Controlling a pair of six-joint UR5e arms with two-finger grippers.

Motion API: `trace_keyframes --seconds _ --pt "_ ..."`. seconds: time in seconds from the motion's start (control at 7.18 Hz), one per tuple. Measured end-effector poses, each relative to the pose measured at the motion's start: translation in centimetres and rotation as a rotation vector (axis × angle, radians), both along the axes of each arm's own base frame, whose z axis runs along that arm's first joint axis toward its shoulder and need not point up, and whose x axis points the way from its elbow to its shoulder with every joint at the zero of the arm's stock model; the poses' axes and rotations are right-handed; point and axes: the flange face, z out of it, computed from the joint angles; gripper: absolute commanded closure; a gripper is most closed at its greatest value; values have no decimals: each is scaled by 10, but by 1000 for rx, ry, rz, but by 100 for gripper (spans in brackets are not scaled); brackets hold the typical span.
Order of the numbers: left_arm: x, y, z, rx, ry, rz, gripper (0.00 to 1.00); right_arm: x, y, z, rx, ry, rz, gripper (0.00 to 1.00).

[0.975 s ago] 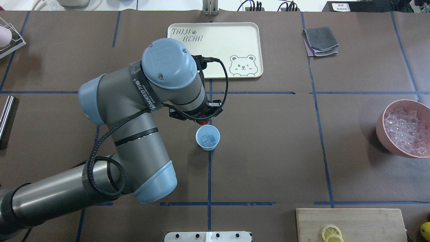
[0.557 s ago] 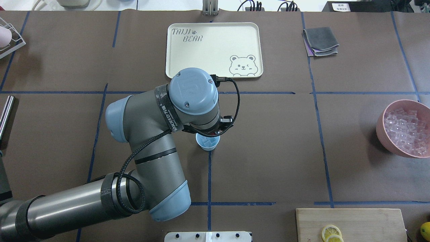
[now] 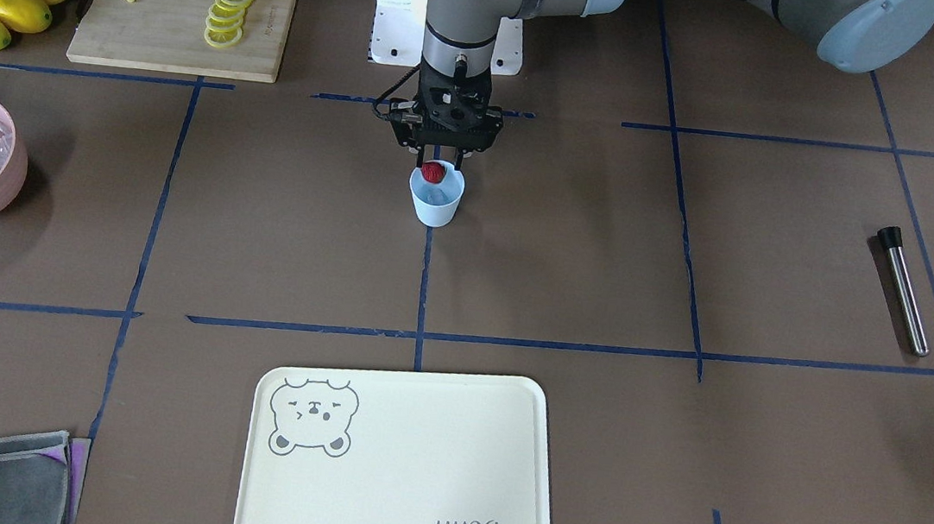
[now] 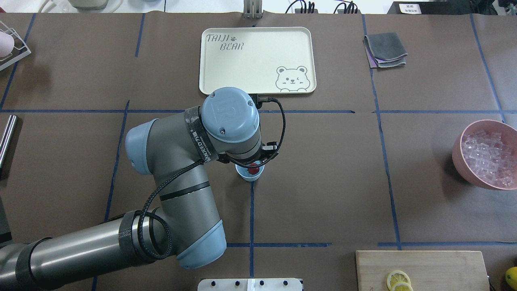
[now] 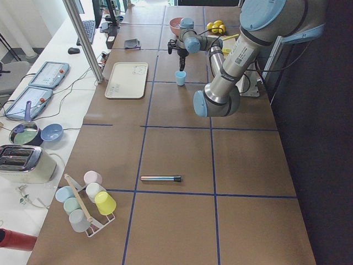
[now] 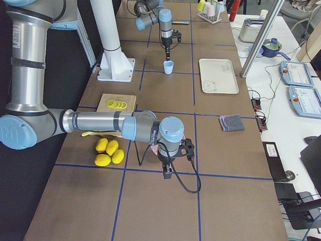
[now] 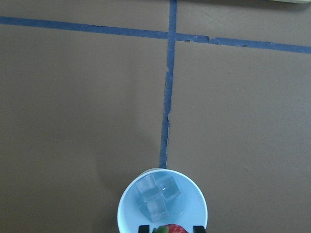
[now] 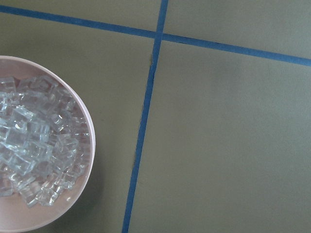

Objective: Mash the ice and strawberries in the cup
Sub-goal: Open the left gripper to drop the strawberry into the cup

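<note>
The left hand (image 3: 440, 165) hangs straight down over the cup (image 3: 435, 207), opening to release the strawberry (image 3: 433, 173). The fruit sits between its fingers right at the cup's mouth, low enough, I'd judge, to drop in without bouncing out. The cup stands about mid-surface, well off every edge, with ice (image 7: 156, 196) cubes on its bottom. The right hand (image 6: 168, 172) hovers near the bowl (image 4: 458, 155) at the surface's right edge; I cannot tell whether it is released or clenched. Mashing is not yet begun, and the metal rod (image 3: 905, 291) lies near the left edge.

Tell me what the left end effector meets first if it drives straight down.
Likely the ice in the cup: the left end effector is releasing the strawberry right above its mouth. Rim clearance is unclear.
</note>
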Motion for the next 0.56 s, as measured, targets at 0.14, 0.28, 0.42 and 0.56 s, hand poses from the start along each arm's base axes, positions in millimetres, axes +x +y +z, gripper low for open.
trace_keyframes --seconds 0.14,0.28,0.42,0.56 --pt "-1 1 -1 3 2 2 0 0 0 0 0 0 0 0" --pt "-3 0 -1 16 3 13 0 0 0 0 0 0 0 0" --pt "-14 -1 5 53 -3 38 0 0 0 0 1 0 0 0" --pt "-41 -11 28 100 -21 72 0 0 0 0 2 0 0 0"
